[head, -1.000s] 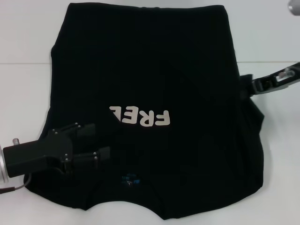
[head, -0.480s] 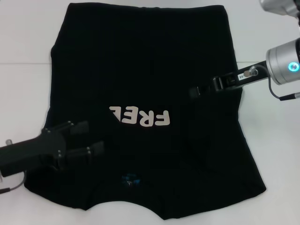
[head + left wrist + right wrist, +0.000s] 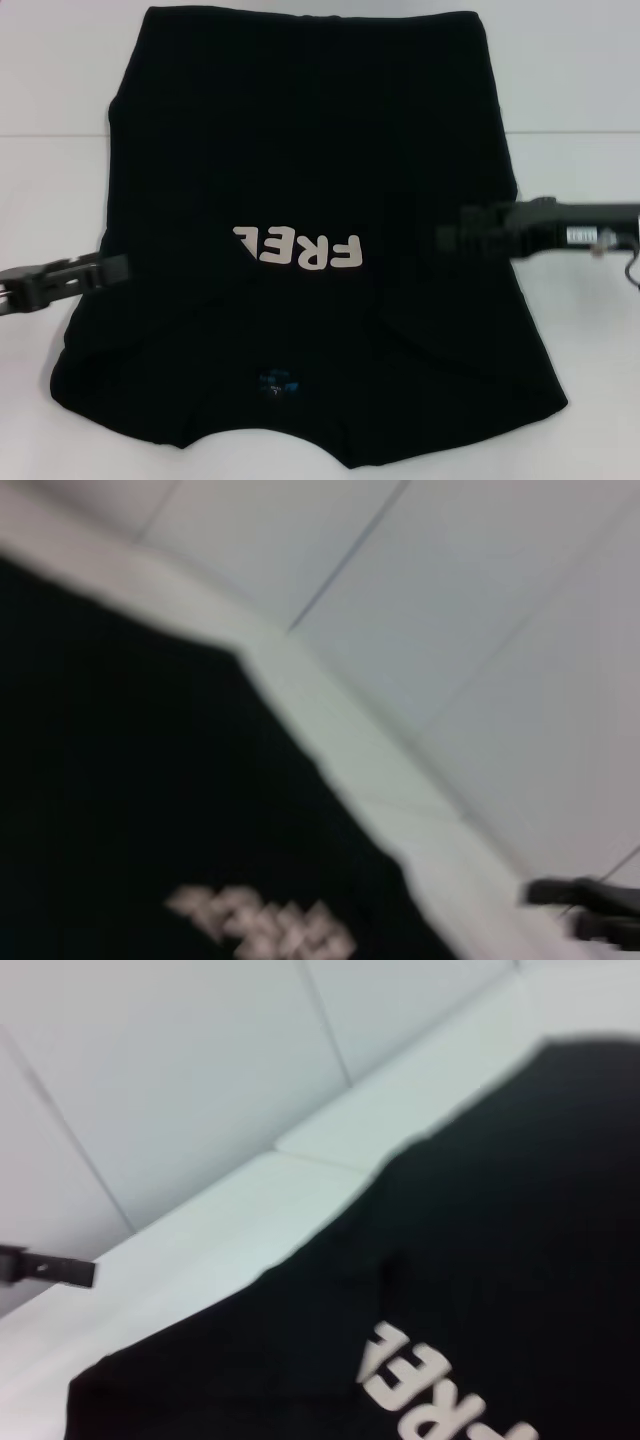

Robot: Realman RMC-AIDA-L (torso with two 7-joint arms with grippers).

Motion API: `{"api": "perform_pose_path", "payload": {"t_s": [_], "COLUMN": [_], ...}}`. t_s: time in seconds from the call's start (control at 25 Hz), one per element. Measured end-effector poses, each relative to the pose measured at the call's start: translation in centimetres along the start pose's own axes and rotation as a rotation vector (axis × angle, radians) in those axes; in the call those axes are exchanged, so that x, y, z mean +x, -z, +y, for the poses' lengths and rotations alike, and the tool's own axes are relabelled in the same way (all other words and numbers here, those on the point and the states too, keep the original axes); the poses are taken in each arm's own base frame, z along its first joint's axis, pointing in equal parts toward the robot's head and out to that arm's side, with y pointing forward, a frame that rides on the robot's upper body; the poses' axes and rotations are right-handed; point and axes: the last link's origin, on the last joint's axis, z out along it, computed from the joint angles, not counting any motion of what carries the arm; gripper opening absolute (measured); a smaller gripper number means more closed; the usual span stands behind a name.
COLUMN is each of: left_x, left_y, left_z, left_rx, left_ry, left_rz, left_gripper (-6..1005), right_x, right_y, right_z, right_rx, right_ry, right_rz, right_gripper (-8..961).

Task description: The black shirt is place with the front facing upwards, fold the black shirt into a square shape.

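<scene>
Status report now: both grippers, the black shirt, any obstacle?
Left gripper at shirt's left edge, right gripper over its right side. Black shirt flat, sleeves folded in. No obstacle seen.

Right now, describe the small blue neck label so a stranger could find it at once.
Start at the black shirt covering most of the white table in the head view. From the white lettering across its middle, drop toward the near edge, where the neckline dips. The blue label sits just above that dip, the only coloured spot on the dark cloth.
</scene>
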Motion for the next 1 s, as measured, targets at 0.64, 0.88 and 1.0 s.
{"api": "perform_pose_path", "payload": {"t_s": [0.64,0.88,1.0], "left_x": [1.0,1.0,1.1], "left_y": [1.6,0.2,-0.2], "left_z": [-2.9,-3.2,-3.3], "left_rx": [0.381,0.405,0.414], "left_ry": [0.220,0.199,0.189], "left_rz": [-0.388,-0.417,-0.426], "left_gripper": [902,901,900], "right_x": [5.2,5.3,5.3], "right_y": [-2.3,-2.4,-2.4], "right_z": [2.7,2.8,2.8], "right_rx": [-0.040,-0.044,-0.045], "right_ry": [0.293,0.290,0.288], "right_rz": [-0.075,-0.067,-0.066], "right_gripper": [693,694,693]}}
